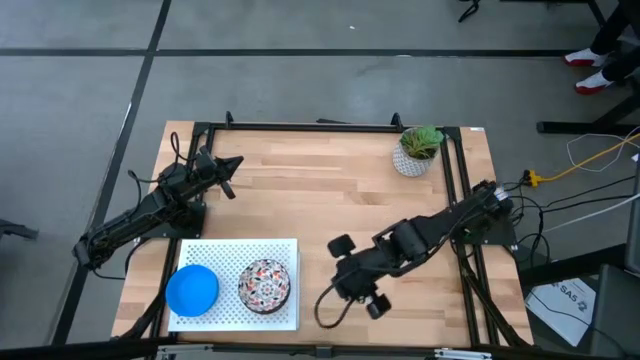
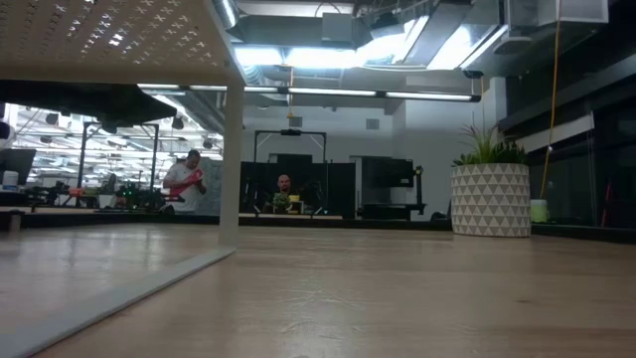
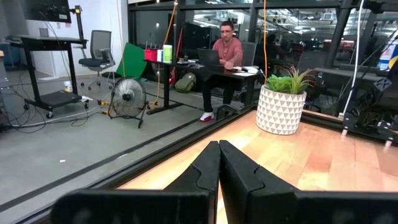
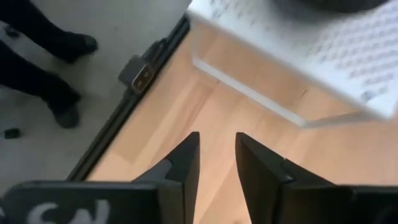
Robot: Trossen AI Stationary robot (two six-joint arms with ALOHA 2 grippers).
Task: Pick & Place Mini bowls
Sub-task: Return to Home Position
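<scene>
Since the blue mini bowls and patterned mini bowls sit on the white shelf, placing looks done, so the right gripper, empty and narrowly parted beside it, need only withdraw home, while the left gripper waits closed at rear-left.

**Both arms empty-handed**

The left gripper points level and forward from a folded arm, its fingers pressed together. The right gripper angles downward on an outstretched arm, its fingers narrowly parted.

White perforated shelf overhangs the wooden table; potted plant stands right.
</scene>
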